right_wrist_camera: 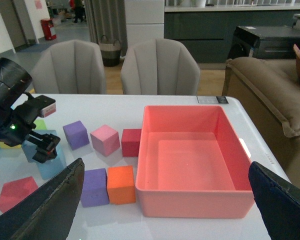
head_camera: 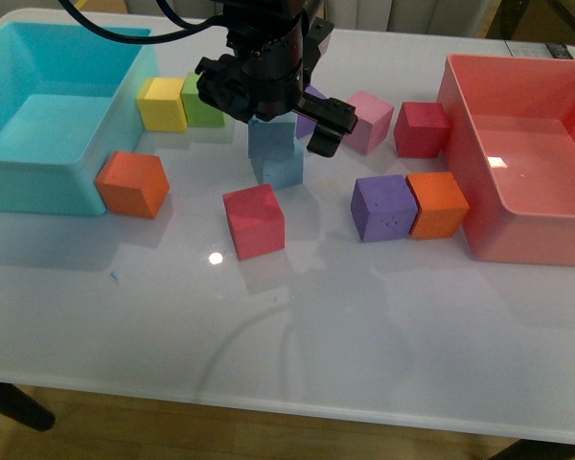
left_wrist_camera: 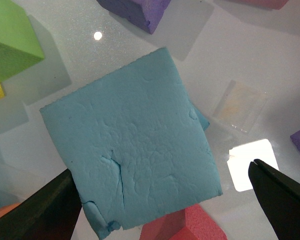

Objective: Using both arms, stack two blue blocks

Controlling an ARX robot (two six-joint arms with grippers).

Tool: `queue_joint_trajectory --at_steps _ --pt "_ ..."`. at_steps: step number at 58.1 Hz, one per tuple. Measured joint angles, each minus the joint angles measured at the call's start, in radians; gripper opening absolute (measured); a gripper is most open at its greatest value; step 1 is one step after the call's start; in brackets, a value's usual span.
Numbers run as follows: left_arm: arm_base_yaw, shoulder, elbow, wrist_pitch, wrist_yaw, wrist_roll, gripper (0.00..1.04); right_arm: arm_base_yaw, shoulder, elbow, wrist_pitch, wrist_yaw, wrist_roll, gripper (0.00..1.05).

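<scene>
Nearest lies a red foam cube (head_camera: pixel 254 220) on the white table (head_camera: pixel 364 326); just behind it the two light sky-blue foam blocks (head_camera: pixel 277 153) stand stacked, slightly askew. The black left gripper (head_camera: pixel 268 96) hovers over them, jaws spread, touching nothing. The right gripper (right_wrist_camera: pixel 165 210), well away off the table's near side, gapes empty

I see one block (head_camera: pixel 271 138) stacked on another block (head_camera: pixel 284 171) at the table's (head_camera: pixel 364 326) middle, my left gripper (head_camera: pixel 289 132) right above them. A bin (head_camera: pixel 48 182) sits far left, a tray (head_camera: pixel 479 230) far right, loose cubes between.
</scene>
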Motion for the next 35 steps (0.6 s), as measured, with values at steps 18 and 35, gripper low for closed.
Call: queue_joint_trajectory --at_steps 18,35 --pt "0.005 -0.064 -0.117 0.030 0.008 -0.010 0.96 0.000 0.000 0.000 0.000 0.000 0.000 0.96" --pt "0.028 -0.152 -0.245 0.081 0.014 -0.023 0.96 0.000 0.000 0.000 0.000 0.000 0.000 0.96"
